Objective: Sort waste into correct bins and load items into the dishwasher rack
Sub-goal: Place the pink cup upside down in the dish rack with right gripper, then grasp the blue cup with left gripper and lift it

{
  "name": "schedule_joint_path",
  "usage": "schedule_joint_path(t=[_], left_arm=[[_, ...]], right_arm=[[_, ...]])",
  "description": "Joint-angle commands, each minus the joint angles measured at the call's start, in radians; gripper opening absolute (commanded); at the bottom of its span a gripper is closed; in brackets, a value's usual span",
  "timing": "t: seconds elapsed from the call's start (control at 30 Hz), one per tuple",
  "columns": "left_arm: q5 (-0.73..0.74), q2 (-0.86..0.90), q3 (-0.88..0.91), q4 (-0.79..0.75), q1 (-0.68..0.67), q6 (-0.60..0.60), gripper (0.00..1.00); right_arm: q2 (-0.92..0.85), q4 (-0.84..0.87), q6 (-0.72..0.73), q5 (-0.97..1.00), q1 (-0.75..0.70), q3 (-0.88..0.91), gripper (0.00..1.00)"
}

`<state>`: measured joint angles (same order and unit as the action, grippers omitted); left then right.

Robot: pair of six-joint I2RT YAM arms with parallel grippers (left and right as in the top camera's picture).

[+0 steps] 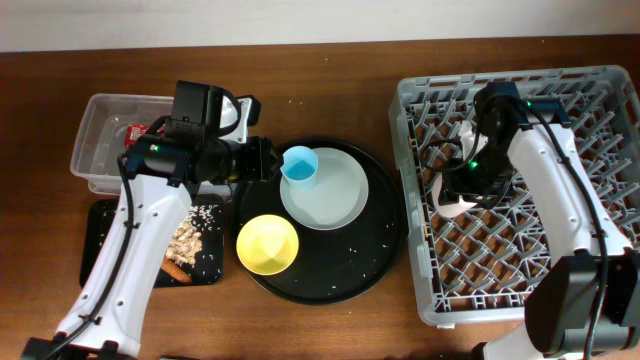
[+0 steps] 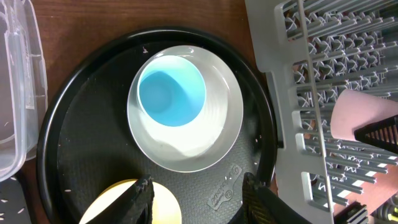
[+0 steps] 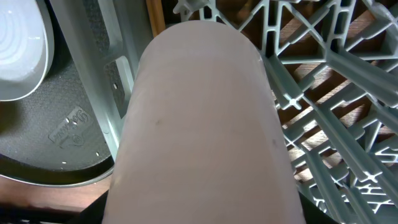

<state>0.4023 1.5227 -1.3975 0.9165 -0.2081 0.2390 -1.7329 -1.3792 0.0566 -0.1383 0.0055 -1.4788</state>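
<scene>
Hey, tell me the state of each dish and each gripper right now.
light-blue cup: upright, empty, on the plate.
plate: flat on the round black tray.
yellow bowl: upright, empty.
pink cup: gripped, over the rack.
left gripper: open, empty.
right gripper: shut on pink cup.

Light-blue cup; yellow bowl; grey lattice rack; pink cup.

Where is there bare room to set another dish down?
Bare wood shows at the overhead view's top, between the clear tub and the rack, and at its bottom under the round tray. The rack's lower half is open. The round tray is crowded.
</scene>
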Motion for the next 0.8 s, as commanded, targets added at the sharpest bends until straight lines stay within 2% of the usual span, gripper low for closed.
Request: schedule_joint_path(t=[0.0,0.47,0.53,0.63,0.77], left_arm=[[-0.007,0.003,0.008,-0.002,-0.001,-0.009,0.45],[-0.007,0.003,0.008,-0.002,-0.001,-0.009,0.45],[-0.007,0.003,0.008,-0.002,-0.001,-0.009,0.45],[-0.007,0.003,0.008,-0.002,-0.001,-0.009,0.45],[-0.007,0.003,0.008,-0.002,-0.001,-0.009,0.45]], right_arm=[[0.01,-0.005,0.031,0.016,0.008,0.01,0.4],[0.01,0.033,0.03,0.016,0.008,0.011,0.4],[0.01,0.033,0.03,0.016,0.008,0.016,0.59],[0.01,0.03,0.03,0.016,0.008,0.017,0.79],[0.01,0.021,0.03,0.016,0.008,0.017,0.79]])
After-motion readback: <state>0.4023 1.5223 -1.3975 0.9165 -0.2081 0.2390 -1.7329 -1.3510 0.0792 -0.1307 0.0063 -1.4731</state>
